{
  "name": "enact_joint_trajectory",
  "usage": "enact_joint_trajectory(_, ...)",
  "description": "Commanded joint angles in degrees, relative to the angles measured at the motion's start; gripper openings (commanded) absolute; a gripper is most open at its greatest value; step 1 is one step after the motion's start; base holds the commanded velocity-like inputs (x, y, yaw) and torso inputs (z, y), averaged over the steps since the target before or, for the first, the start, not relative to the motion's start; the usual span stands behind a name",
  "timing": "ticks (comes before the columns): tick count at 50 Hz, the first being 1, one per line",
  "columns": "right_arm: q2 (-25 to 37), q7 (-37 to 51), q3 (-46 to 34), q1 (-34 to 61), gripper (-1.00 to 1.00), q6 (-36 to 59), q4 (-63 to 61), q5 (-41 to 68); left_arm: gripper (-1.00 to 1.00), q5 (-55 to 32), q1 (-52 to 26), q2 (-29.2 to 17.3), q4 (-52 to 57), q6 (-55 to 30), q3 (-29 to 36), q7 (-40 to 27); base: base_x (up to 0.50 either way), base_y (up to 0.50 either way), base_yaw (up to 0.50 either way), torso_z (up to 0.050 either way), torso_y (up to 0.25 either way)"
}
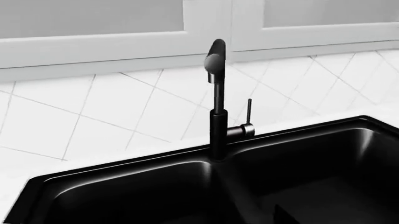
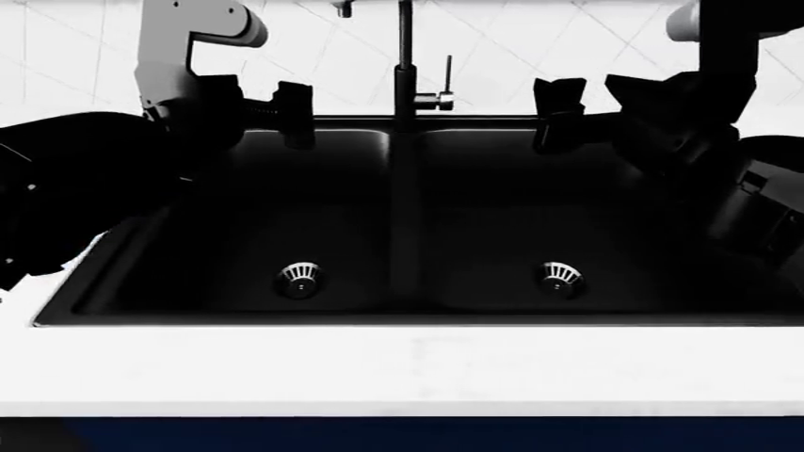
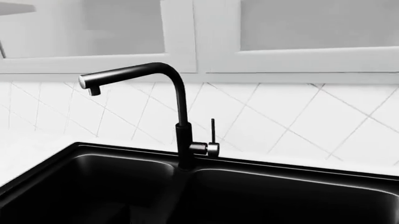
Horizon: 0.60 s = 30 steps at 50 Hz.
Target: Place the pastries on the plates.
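Observation:
No pastries and no plates show in any view. In the head view my left gripper hangs over the back left corner of a black double sink. My right gripper hangs over the sink's back right part. Both are dark shapes against the dark basins, so the gap between their fingers cannot be made out. Nothing is seen held in either one. The wrist views look across the sink at the wall, and the jaws are lost in black at their lower edges.
A tall black faucet with a side lever stands behind the divider between the basins, seen also as the faucet and the faucet. Each basin has a metal drain. A white countertop runs along the front; tiled wall and cabinets rise behind.

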Motion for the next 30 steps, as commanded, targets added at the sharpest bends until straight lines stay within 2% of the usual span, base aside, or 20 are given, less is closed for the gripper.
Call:
enact_joint_trajectory(1,0.1,0.1,0.0,-0.1,1.00,0.0,0.1,0.1,1.00,0.3,0.3,-0.3,0.5,-0.3,0.3,0.1,0.00,-0.50,0.00,0.000,0.000)
enact_joint_trajectory(30,0.6,0.3,-0.2,0.9,1.00,0.7,0.5,0.5,1.00,0.3,0.2,0.4,-0.4,0.1,-0.4,0.5,0.00,-0.50,0.00,0.000,0.000)
